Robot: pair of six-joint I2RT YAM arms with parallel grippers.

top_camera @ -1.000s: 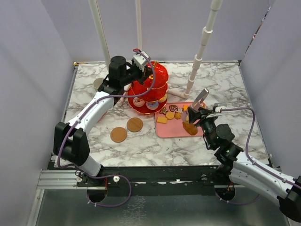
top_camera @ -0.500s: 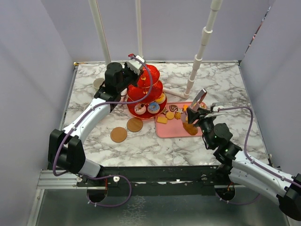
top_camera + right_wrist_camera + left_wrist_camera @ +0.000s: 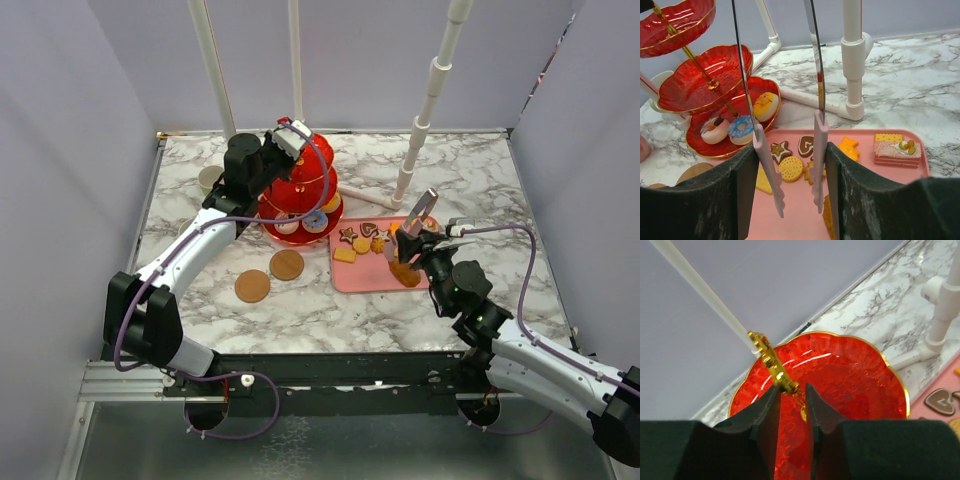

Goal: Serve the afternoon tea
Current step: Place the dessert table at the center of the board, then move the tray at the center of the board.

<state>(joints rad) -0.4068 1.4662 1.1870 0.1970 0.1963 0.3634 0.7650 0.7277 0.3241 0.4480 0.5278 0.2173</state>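
Top: spotting red stand (image 3: pixel 300 195) upper centre of desk (image 3: pixel 330 310) with few pastries (image 3: pixel 315 218), coasters (image 3: pixel 270 275) bare lower left, judging barely begun; left wrist: releasing gold finial (image 3: pixel 771 362) with narrow left fingers (image 3: pixel 760 415); right wrist: clamping tongs (image 3: pixel 763 150) in right fingers (image 3: pixel 715 210) over tray (image 3: pixel 795 200) cookies (image 3: pixel 790 168).

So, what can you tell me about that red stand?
The stand is translucent red and looks glassy. It has three scalloped, gold-rimmed tiers on a gold rod topped by a beaded gold finial. It sits at the back left of the marble table and leans rather than standing straight. The left gripper is opening around the finial's lower end. The two upper tiers look empty, and the bottom one holds a few pastries.
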